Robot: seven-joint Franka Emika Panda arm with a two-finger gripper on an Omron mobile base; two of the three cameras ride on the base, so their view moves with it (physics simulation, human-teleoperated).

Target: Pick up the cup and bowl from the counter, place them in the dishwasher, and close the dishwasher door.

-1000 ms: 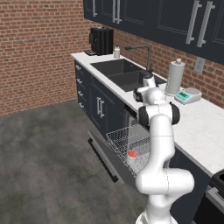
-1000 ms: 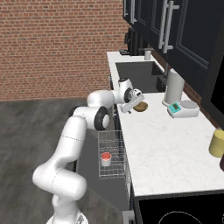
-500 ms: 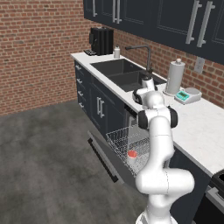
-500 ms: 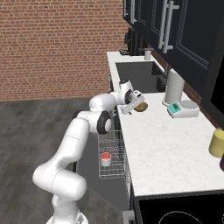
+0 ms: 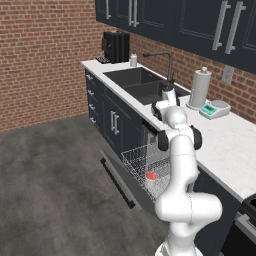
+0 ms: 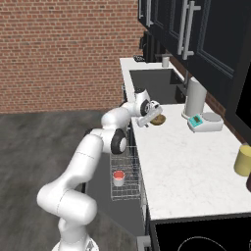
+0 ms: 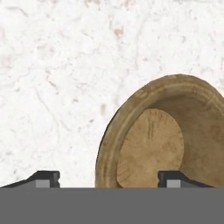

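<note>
Dishwasher door (image 5: 118, 176): dropped open, lying flat and low in front of the navy cabinets.
Wire rack (image 6: 124, 177): pulled out over the open door, white, below the edge of the surface.
Cup (image 6: 118, 178): standing upright in the wire rack, red inside facing up; seen too in the left base view (image 5: 150, 178).
Surface (image 6: 181, 166): white marble-look worktop; bare stone around the bowl in the hand view.
Gripper (image 6: 147, 116): reached over the near edge of the surface, at the bowl; jaws spread wide, one finger (image 7: 43, 178) outside the bowl's rim over bare stone, the other (image 7: 175, 178) over the bowl's inside. Contact with the rim cannot be told.
Bowl (image 6: 157, 119): olive-brown, wood-like, resting on the surface near the sink; its rim lies between the two fingers in the hand view (image 7: 148, 144).
Scale (image 6: 204, 121): beyond the bowl, beside the paper towel roll (image 6: 194, 97).
</note>
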